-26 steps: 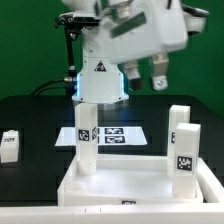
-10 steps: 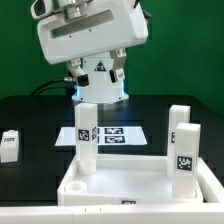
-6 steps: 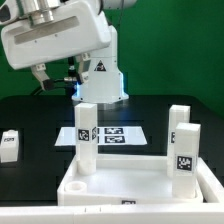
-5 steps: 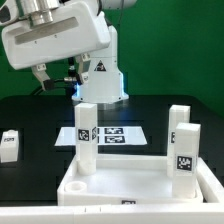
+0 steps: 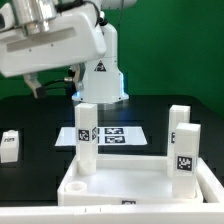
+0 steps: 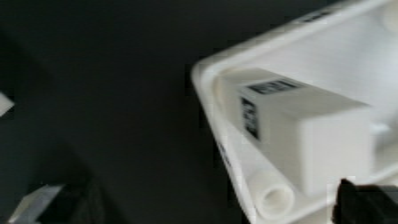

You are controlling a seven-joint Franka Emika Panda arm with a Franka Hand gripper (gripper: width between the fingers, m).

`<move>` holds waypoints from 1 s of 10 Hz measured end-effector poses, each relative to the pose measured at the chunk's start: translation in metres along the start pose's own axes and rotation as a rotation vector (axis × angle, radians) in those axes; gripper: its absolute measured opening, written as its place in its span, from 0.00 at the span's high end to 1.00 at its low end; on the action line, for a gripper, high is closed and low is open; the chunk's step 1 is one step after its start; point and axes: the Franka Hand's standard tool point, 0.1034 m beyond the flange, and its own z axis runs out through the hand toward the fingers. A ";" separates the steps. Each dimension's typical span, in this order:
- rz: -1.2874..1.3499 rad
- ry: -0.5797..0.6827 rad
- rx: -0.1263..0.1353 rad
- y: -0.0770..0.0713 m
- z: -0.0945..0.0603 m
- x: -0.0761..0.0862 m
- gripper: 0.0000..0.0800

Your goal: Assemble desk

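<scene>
The white plastic tray-like desk top (image 5: 140,182) sits on the black tabletop (image 5: 30,115), three white square legs (image 5: 87,137) standing upright in it. A fourth leg (image 5: 9,145) lies apart. The end effector (image 5: 52,80) has swung towards it, apparently empty; its fingers are wide open.

Bright even light outside; wrist view blurred, dim at its edges
</scene>
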 end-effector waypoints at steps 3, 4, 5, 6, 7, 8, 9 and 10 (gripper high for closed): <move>-0.104 -0.020 -0.036 0.006 0.013 0.000 0.19; -0.103 -0.019 -0.036 0.006 0.012 0.000 0.19; -0.103 -0.020 -0.037 0.006 0.013 0.000 0.19; -0.134 -0.024 -0.041 0.011 0.014 -0.001 0.19; -0.277 -0.036 -0.060 0.033 0.018 0.003 0.19; -0.337 -0.047 -0.086 0.049 0.021 0.010 0.19; -0.387 -0.051 -0.099 0.059 0.022 0.014 0.19; -0.360 -0.074 -0.070 0.063 0.021 0.013 0.19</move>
